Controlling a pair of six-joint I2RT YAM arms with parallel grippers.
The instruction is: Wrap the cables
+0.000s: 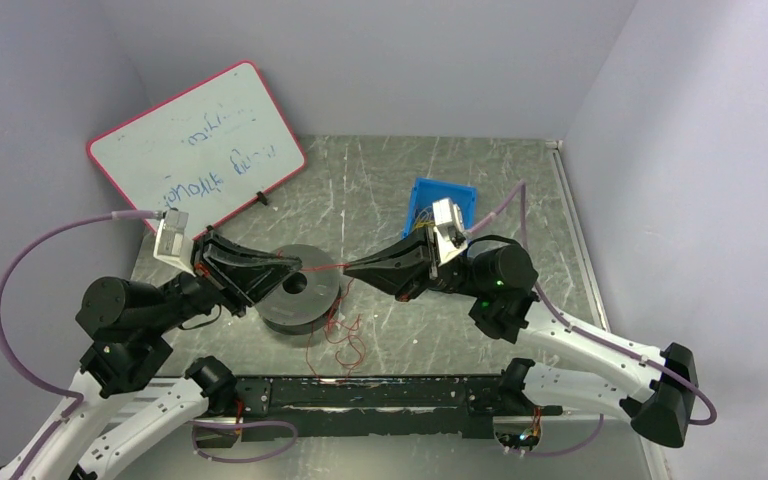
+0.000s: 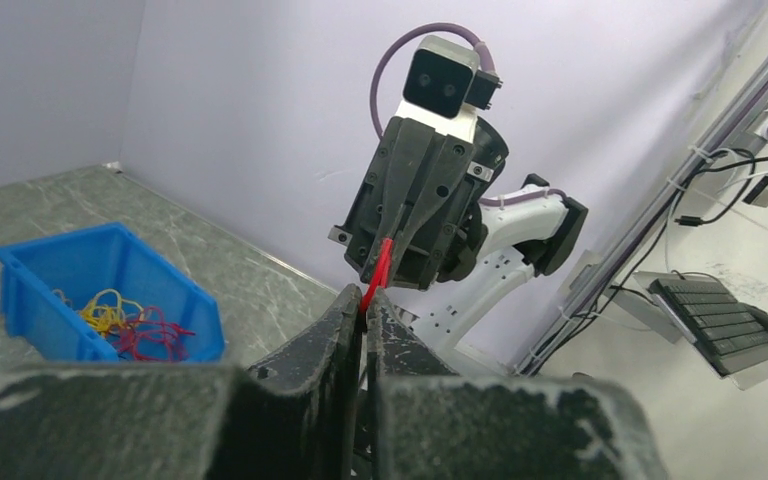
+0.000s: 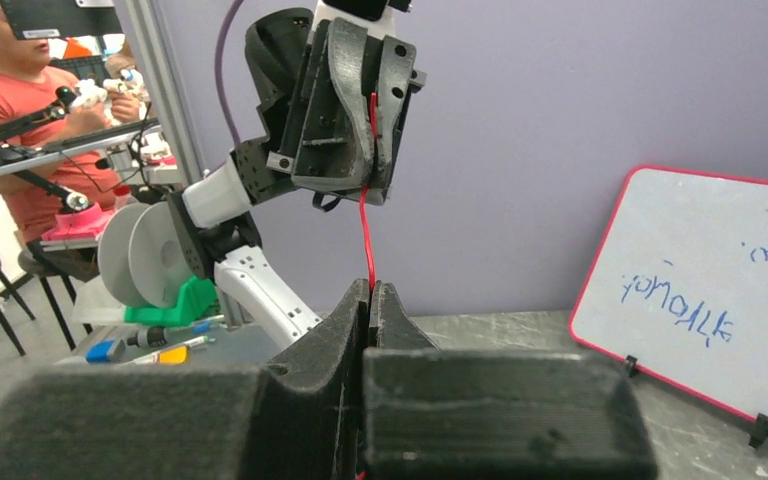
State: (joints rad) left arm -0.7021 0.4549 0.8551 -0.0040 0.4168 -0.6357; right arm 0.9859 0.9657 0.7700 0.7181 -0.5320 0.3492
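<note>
A thin red cable runs taut between my two grippers, high above a dark grey spool. More of this cable lies in loose kinked loops on the table in front of the spool. My left gripper is shut on one end of the taut stretch. In the left wrist view its tips pinch the red cable. The right gripper is shut on the other end; its tips clamp the cable, which rises to the left gripper's fingers.
A blue bin with a tangle of coloured wires stands behind the right gripper. A red-framed whiteboard leans at the back left. A black rail runs along the near edge between the arm bases.
</note>
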